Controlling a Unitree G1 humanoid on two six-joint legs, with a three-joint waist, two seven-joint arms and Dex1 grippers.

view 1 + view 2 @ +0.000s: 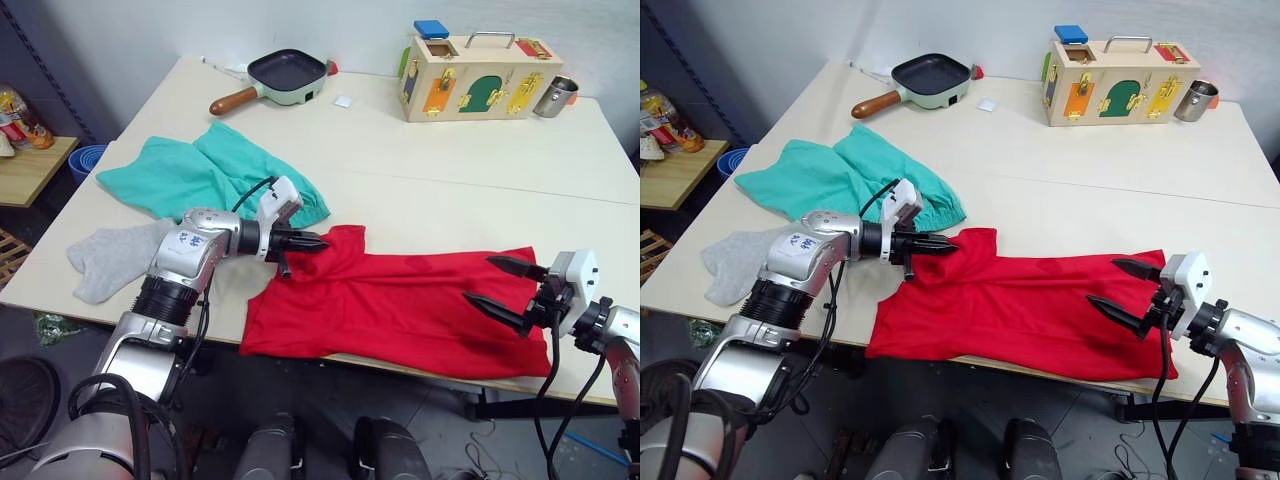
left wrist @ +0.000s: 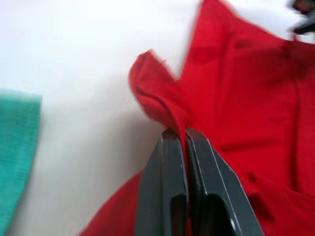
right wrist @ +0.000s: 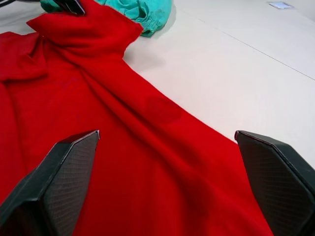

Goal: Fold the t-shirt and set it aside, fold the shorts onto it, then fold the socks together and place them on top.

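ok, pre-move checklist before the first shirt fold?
1. Left tool pinching the t-shirt: ok, shut on a raised fold of cloth.
2. Right tool holding cloth: not ok, open, poised over the shirt's far end.
3. Shirt fully on the table: not ok, its near hem hangs over the front edge.
4. Shorts free of the shirt: cannot tell, their edges sit very close.
5. Socks out of the way: ok, lying apart beside the left arm.
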